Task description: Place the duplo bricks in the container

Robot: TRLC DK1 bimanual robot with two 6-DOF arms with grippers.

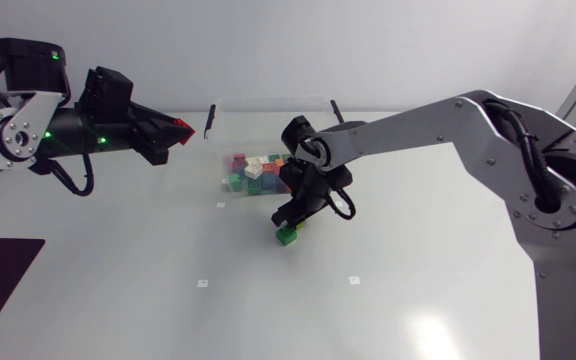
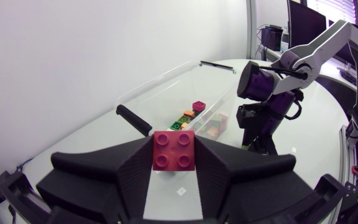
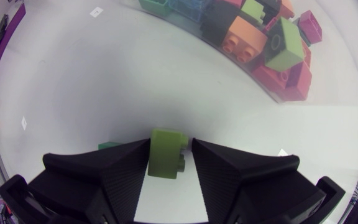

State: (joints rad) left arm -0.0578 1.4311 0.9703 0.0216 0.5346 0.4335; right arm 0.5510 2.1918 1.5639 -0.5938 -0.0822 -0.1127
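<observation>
Duplo bricks of mixed colours [image 1: 253, 172] already lie heaped in the clear plastic container [image 1: 268, 104], while the left claw [image 1: 183, 130] clamps a dark red four-stud brick [image 2: 174, 149] near its end, the right claw [image 1: 293, 214] grips a lime-green brick [image 3: 165, 154] low over the table [image 1: 418, 300] beside a darker green brick [image 1: 286, 235], and no writing is legible.

Red brick [image 2: 174, 150] — green brick [image 3: 165, 153].

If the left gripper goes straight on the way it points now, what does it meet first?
Most likely the container, at its near end with the black handle. The left gripper, shut on a red brick, points that way; height over the rim is unclear.
</observation>
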